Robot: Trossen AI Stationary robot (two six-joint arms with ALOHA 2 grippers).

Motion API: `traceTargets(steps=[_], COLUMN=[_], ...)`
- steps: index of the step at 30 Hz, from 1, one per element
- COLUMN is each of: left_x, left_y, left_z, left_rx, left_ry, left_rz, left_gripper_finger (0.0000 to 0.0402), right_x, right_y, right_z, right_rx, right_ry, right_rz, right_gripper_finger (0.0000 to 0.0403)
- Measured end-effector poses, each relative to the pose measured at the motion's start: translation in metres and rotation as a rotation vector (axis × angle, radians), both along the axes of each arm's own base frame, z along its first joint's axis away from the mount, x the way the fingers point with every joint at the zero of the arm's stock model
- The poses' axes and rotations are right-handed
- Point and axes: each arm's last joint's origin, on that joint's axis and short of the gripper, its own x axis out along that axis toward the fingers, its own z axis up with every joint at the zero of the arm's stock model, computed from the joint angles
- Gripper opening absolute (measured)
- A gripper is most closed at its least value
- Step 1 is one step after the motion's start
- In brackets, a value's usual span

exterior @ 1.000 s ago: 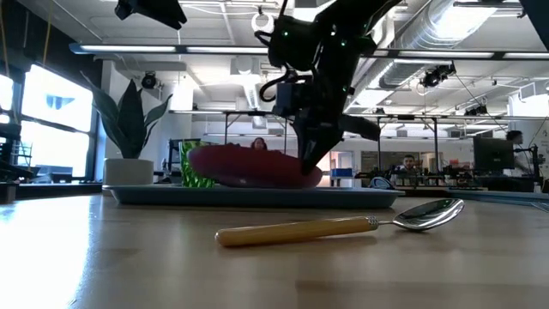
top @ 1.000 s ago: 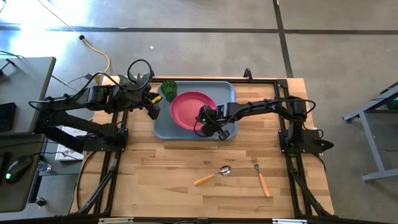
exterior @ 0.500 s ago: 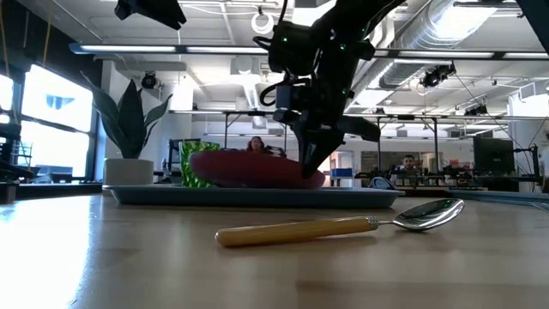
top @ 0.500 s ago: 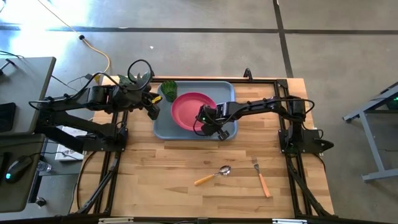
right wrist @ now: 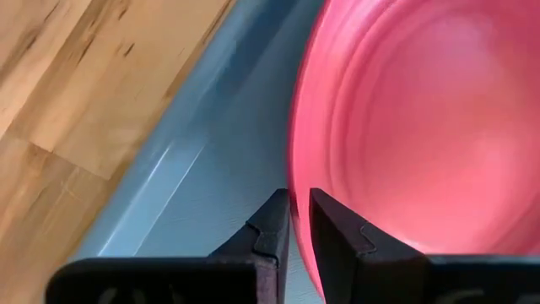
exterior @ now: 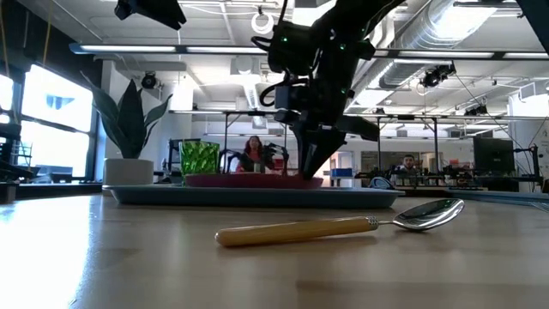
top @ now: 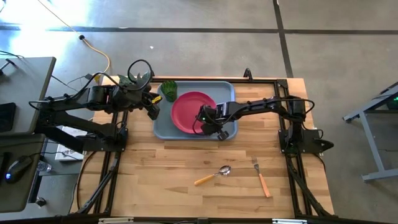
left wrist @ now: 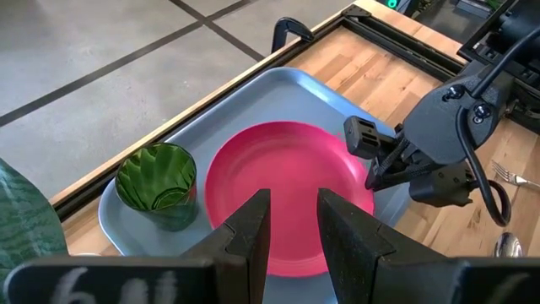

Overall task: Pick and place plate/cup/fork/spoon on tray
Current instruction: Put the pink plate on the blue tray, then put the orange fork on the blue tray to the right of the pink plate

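Note:
The pink-red plate [top: 193,112] lies flat in the blue-grey tray [top: 163,127], and shows low and level in the low view [exterior: 249,179]. The green cup [top: 169,90] stands upright in the tray's far left corner. My right gripper [top: 208,126] points down at the plate's near right rim, its fingers a narrow gap apart [right wrist: 300,221]. My left gripper [top: 153,109] hovers open over the tray's left edge [left wrist: 294,224]. The spoon [top: 213,175] and the fork [top: 261,177] lie on the wood near the front. My right gripper's fingertips [right wrist: 278,215] stand on either side of the plate's rim [right wrist: 294,181], coming from above at a slant. I cannot tell whether they touch it. The plate rests flat on the tray floor.
A leafy plant in a white pot [exterior: 129,163] stands off the table's far left corner. Bare wood [top: 161,168] lies between the tray and the front edge. People sit in the room beyond the table [exterior: 255,154].
The plate was tilted, with one side raised off the tray. It has dropped and now lies flat in the tray. My right gripper has stayed almost where it was at the plate's rim.

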Motion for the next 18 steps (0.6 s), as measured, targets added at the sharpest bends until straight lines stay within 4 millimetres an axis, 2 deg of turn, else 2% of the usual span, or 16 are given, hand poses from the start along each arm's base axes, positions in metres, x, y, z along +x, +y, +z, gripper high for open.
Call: traceTargets(steps=[10,13,18], left_x=[0.000,-0.001,-0.001], left_y=[0.000,0.000,0.000], left_z=[0.000,-0.001,-0.001], left_rx=[0.000,-0.001,-0.010], left_ry=[0.000,0.011,0.014], left_rz=[0.000,0.000,-0.011], left_gripper_finger=[0.0090,0.0090,0.0090], right_x=[0.006,0.008,0.005], right_y=[0.001,0.000,0.001], right_z=[0.022,0.034,0.055], right_rx=[0.059,0.101,0.193], right_ry=[-0.016,-0.025,0.016], right_rz=[-0.148,-0.268,-0.561], right_gripper_finger=[0.0042,0.0042,0.0042])
